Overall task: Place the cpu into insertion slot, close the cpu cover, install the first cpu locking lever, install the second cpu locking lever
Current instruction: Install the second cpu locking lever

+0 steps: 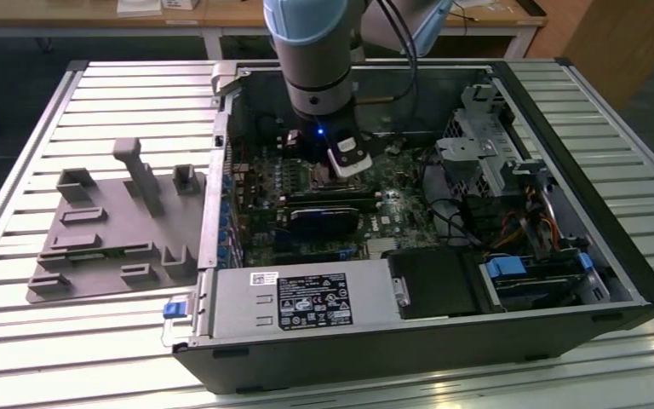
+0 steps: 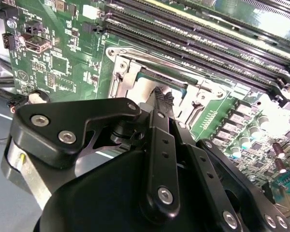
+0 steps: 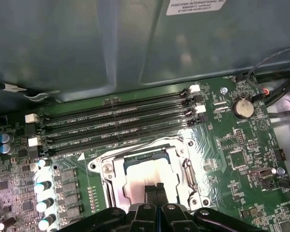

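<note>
Exterior view: slatted table (image 1: 31, 170), open computer case (image 1: 554, 281); claw (image 3: 156, 189) closed above insertion slot (image 3: 147, 171).

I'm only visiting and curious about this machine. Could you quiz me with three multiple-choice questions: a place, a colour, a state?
1. Where is the grey moulded plastic tray? A inside the case; B on the slatted metal table, at the exterior view's left of the black computer case; C on the arm.
2. The circuit board's colour? A blue; B red; C green.
3. The case is: A open-sided; B closed; C standing upright.
Answers: B, the tray lies beside the case; C, green in the first wrist view; A, its insides show.
</note>
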You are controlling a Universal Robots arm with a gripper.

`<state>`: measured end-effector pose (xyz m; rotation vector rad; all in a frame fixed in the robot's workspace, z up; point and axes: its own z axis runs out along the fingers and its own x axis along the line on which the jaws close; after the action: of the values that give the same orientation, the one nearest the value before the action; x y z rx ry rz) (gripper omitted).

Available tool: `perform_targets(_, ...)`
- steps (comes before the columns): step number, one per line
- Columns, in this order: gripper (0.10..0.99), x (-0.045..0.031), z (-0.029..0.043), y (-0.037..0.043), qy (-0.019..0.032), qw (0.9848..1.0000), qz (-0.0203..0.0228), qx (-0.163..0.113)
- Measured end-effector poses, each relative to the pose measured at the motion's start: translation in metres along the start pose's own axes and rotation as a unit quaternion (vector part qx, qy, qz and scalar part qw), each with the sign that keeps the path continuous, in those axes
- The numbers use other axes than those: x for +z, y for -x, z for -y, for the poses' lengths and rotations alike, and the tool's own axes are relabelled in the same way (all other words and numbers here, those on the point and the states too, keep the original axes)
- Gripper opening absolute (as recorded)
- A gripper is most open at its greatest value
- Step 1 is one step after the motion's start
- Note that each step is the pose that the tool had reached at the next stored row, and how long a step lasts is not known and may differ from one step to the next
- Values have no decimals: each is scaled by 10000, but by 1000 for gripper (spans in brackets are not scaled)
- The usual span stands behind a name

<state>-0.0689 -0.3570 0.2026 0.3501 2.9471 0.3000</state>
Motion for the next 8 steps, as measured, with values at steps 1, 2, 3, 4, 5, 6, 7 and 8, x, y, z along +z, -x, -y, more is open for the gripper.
perform_targets(1, 102, 1, -8, -2, -8, 10000, 2, -2)
perform_targets(2, 102, 3, -16, -4, -15, 10000, 3, -3)
perform_targets(3, 102, 4, -19, -5, -15, 10000, 3, -3)
perform_targets(4, 102, 3, -21, -5, -16, 10000, 3, -4)
perform_targets(5, 102, 2, -23, -5, -17, 10000, 3, -4)
perform_targets(6, 102, -1, -26, -6, -16, 10000, 2, -5)
perform_targets(7, 102, -6, -31, -6, -16, 10000, 3, -9)
perform_targets(8, 102, -12, -35, -6, -17, 10000, 2, -12)
